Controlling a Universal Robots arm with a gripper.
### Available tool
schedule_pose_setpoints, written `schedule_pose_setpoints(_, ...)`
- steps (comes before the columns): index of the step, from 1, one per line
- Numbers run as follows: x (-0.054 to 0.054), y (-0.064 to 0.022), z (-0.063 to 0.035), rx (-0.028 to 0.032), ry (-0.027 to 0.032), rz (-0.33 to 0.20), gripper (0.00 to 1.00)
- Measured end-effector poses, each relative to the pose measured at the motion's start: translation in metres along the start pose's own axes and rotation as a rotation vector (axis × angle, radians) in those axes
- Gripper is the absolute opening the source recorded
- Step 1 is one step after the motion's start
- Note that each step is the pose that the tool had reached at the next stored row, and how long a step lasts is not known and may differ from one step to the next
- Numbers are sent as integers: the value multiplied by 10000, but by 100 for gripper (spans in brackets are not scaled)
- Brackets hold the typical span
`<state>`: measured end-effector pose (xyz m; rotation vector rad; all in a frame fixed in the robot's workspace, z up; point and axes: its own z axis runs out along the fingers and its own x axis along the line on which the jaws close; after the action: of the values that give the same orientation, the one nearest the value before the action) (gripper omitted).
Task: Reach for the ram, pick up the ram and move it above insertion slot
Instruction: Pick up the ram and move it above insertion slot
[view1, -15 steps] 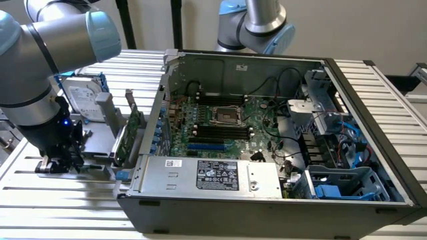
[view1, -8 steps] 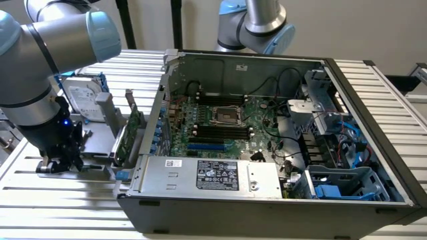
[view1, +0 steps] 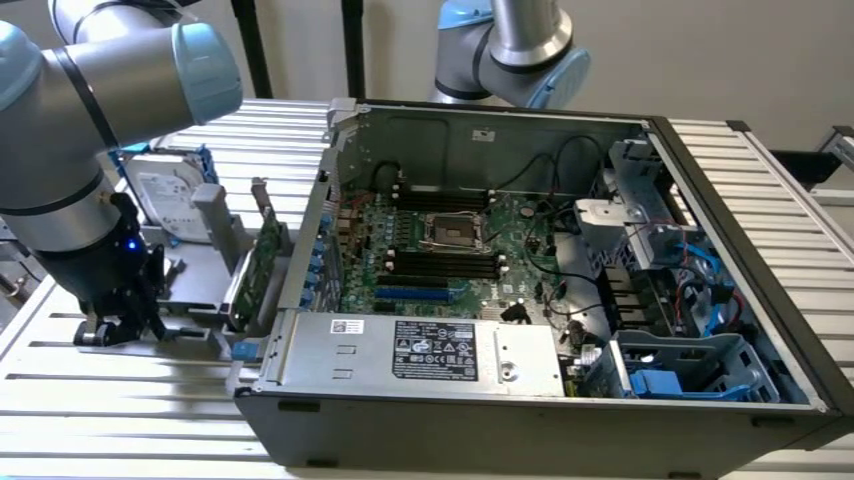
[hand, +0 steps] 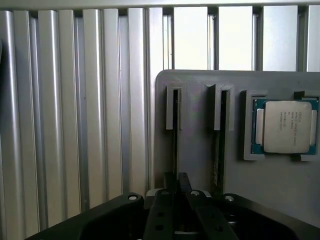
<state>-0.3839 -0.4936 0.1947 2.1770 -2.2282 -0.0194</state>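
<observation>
At the exterior view's lower left, the gripper (view1: 120, 325) stands over the matte grey holder (view1: 200, 290). Its black fingers (hand: 184, 183) pinch the ram (hand: 175, 130), a thin board standing edge-on in a narrow slot. If it tilts, it could bind against the slot walls and slip. Beyond sit a square, metal-capped processor (hand: 285, 125) and the ribbed aluminium table (hand: 75, 100).

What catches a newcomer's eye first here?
An open computer case with its green motherboard exposed sits in the exterior view's middle. At that view's left the gripper hangs low over a gray holder holding the ram edge-on in a slot and a silver processor chip.
</observation>
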Motion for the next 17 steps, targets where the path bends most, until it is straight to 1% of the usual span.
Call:
schedule_pose_setpoints(1,0,0,0,0,0,0,14)
schedule_pose_setpoints(6,0,0,0,0,-1,0,14)
schedule_pose_setpoints(9,2,0,0,-1,-24,-1,14)
schedule_pose_setpoints(11,2,0,0,-2,-78,-3,14)
schedule_pose_setpoints(14,4,0,0,-5,-201,-5,14)
schedule_pose_setpoints(15,4,1,-1,-6,-224,-5,14)
schedule_pose_setpoints(17,4,0,1,-4,-244,-6,14)
